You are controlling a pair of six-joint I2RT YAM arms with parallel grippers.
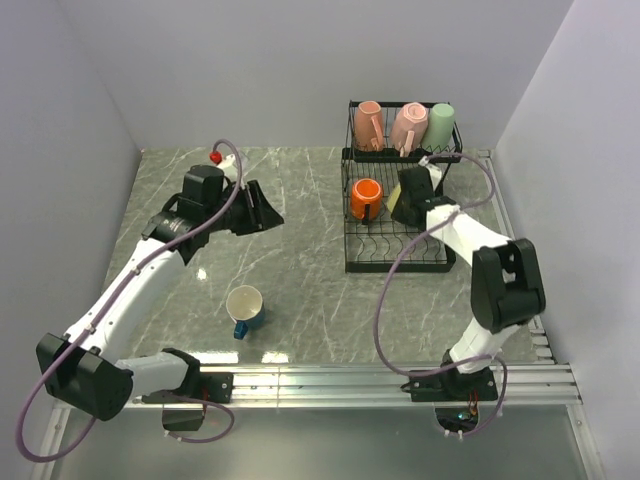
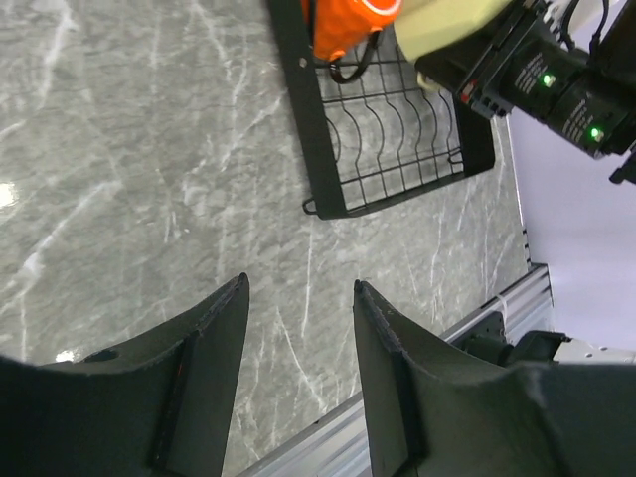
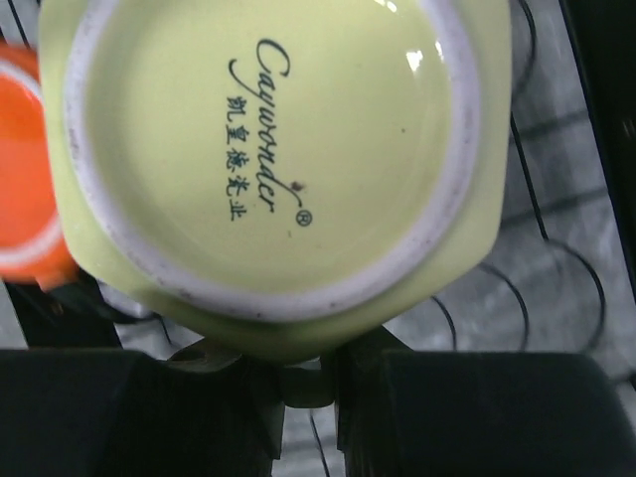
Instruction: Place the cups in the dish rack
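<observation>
Pale yellow cup (image 3: 278, 149), base toward the wrist camera, sits just ahead of the right gripper (image 3: 303, 386), whose jaws are clamped on its handle; it hangs over the lower shelf of the dish rack (image 1: 395, 265), the orange cup (image 3: 20, 179) just left of the jaws. I judge it light, rigid, glaze-slick and prone to chipping on wire, so the handle is my soundest hold. Left gripper (image 2: 298, 328), jaws apart on nothing, shows bare table (image 2: 149, 149) between them; the blue cup (image 1: 245, 308) stands well apart.
</observation>
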